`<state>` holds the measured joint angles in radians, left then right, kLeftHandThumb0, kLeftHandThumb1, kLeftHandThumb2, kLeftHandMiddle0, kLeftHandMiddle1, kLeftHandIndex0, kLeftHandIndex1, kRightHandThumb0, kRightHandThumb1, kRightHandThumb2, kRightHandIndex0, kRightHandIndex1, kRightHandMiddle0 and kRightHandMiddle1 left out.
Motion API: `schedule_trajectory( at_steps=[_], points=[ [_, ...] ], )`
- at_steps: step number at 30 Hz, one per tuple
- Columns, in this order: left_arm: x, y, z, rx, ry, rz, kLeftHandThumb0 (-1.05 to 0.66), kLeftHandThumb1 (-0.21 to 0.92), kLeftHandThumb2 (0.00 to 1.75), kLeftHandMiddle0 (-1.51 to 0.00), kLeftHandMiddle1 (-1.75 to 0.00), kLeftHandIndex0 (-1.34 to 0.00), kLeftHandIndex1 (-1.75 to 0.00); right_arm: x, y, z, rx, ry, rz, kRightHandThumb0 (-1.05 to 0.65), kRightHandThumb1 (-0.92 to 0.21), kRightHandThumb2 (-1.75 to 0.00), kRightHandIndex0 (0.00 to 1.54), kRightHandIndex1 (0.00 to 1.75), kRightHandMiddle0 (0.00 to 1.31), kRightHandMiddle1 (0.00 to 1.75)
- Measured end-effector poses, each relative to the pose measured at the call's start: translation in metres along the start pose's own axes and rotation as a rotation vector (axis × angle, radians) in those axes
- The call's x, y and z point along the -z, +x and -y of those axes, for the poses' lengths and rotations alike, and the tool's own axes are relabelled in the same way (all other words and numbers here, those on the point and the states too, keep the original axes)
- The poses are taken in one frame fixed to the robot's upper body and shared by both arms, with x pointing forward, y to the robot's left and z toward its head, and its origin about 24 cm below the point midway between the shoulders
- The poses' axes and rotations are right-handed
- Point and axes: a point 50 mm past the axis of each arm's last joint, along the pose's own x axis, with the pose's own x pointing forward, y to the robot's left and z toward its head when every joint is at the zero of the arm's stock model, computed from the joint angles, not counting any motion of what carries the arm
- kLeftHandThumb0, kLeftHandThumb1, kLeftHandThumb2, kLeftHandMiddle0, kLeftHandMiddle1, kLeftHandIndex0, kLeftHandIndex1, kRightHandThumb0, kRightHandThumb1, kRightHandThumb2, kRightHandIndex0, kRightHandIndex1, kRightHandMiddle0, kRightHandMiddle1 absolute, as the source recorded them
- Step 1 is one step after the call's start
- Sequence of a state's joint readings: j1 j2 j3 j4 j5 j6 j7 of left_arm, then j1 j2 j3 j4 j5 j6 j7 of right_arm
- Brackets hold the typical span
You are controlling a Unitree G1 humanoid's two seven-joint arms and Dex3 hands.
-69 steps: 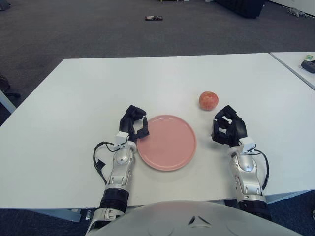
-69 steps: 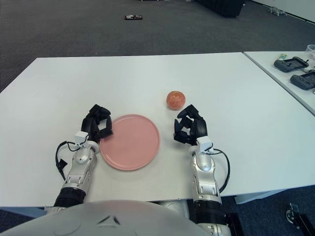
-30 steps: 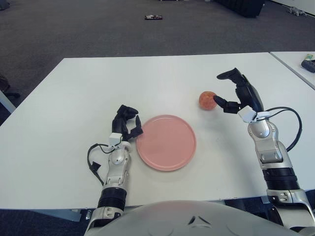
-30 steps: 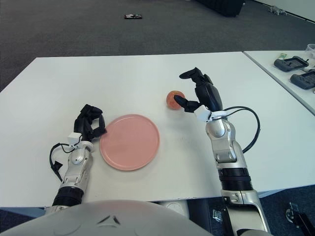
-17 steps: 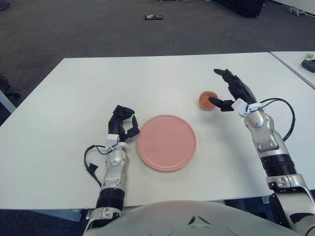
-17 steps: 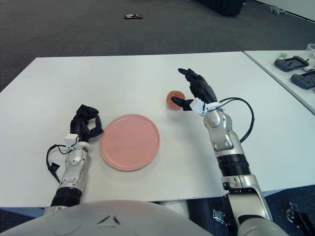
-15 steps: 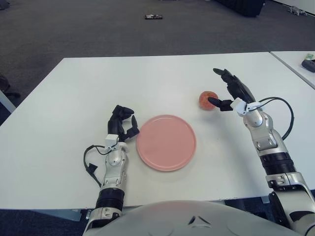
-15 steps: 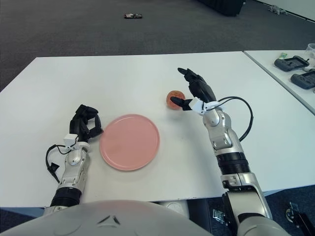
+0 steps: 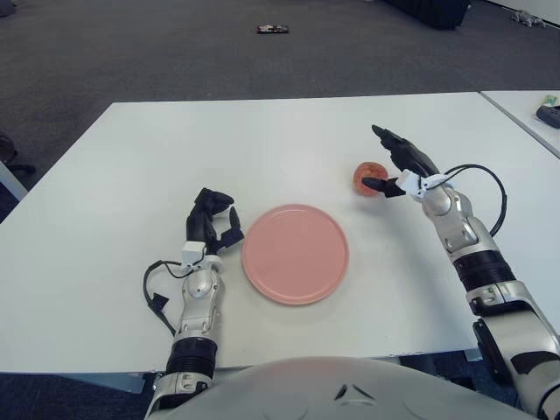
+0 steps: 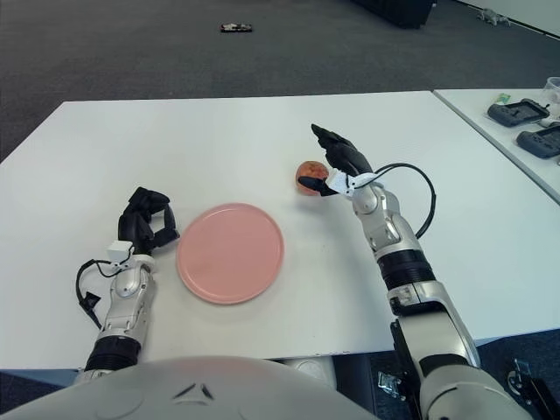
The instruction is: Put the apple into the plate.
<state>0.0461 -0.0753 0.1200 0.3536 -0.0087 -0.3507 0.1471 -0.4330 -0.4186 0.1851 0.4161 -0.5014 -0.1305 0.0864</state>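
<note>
A red apple [image 9: 367, 174] sits on the white table [image 9: 131, 157], a little beyond the right rim of the pink plate [image 9: 295, 253]. My right hand [image 9: 388, 166] reaches in from the right with its fingers spread around the apple's right side: the thumb is low at the apple's front, the other fingers extend over its top. I cannot tell whether they press on it. The plate lies flat with nothing on it. My left hand [image 9: 212, 222] shows just left of the plate, fingers curled, holding nothing.
A second white table [image 10: 516, 114] at the far right carries dark devices [image 10: 516, 113]. A small dark object [image 9: 273, 31] lies on the grey carpet beyond the table.
My right hand has reached forward and left until its spread fingers flank the apple. The left hand has drifted slightly left, away from the plate's rim. The apple has stayed in place.
</note>
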Motion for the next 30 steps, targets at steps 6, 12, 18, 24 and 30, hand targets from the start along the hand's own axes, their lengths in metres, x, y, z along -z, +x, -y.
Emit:
schedule_trajectory(
  at_steps=[6, 12, 18, 24, 30],
  points=[
    [0.0, 0.0, -0.001, -0.012, 0.005, 0.001, -0.48, 0.31, 1.34, -1.18, -1.75, -0.62, -1.75, 0.005, 0.008, -0.007, -0.058, -0.005, -0.056, -0.96, -0.53, -0.73, 0.0, 0.0, 0.0, 0.0],
    [0.0, -0.001, -0.004, -0.028, 0.006, 0.0, -0.48, 0.31, 1.34, -1.19, -1.75, -0.62, -1.75, 0.01, 0.013, -0.018, -0.105, 0.001, -0.104, -0.97, -0.52, -0.76, 0.0, 0.0, 0.0, 0.0],
    [0.0, -0.002, -0.006, -0.038, 0.008, -0.003, -0.48, 0.31, 1.34, -1.21, -1.75, -0.62, -1.75, 0.015, 0.017, -0.031, -0.16, -0.001, -0.144, -1.0, -0.54, -0.75, 0.0, 0.0, 0.0, 0.0],
    [-0.001, -0.003, -0.008, -0.044, 0.011, -0.005, -0.48, 0.31, 1.34, -1.21, -1.75, -0.62, -1.75, 0.018, 0.021, -0.04, -0.198, -0.035, -0.174, -1.01, -0.57, -0.75, 0.0, 0.0, 0.0, 0.0],
    [-0.001, -0.004, -0.009, -0.046, 0.012, -0.001, -0.49, 0.3, 1.35, -1.23, -1.75, -0.63, -1.75, 0.018, 0.029, -0.041, -0.2, -0.06, -0.189, -1.01, -0.59, -0.74, 0.0, 0.0, 0.0, 0.0]
  ],
)
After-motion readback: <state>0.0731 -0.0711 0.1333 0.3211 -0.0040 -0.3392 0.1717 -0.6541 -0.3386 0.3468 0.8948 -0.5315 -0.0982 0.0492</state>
